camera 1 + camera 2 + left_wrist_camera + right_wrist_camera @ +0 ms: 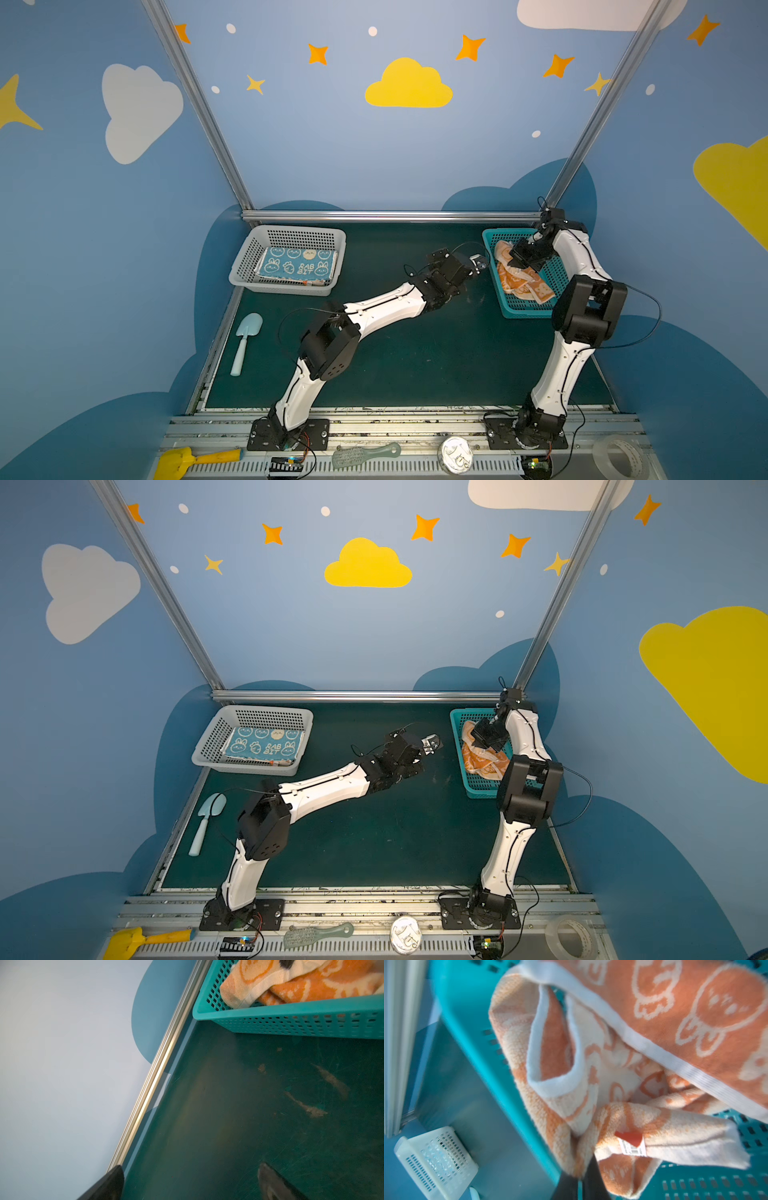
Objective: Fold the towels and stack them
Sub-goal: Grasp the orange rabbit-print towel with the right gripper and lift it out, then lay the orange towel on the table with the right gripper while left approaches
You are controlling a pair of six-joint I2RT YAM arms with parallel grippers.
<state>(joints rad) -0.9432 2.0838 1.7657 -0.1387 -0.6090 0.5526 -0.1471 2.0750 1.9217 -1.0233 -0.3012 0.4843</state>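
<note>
Right wrist view, somewhat blurred, has the right gripper with its two dark fingers pressed together on a fold of the orange towel. The cloth is crumpled inside the teal basket, and an orange tag with a barcode label shows near the pinch. In both top views this basket sits at the far right of the green mat. There the arm's black wrist covers the fingertips and much of the towel.

The left gripper hangs over the mat just left of the teal basket, fingers spread wide and holding nothing. Its wrist view cuts off all but the two tips.

At the far left, the white basket holds a folded blue RABBIT towel. An orange edge peeks out under its near side, but what lies beneath cannot be made out.
</note>
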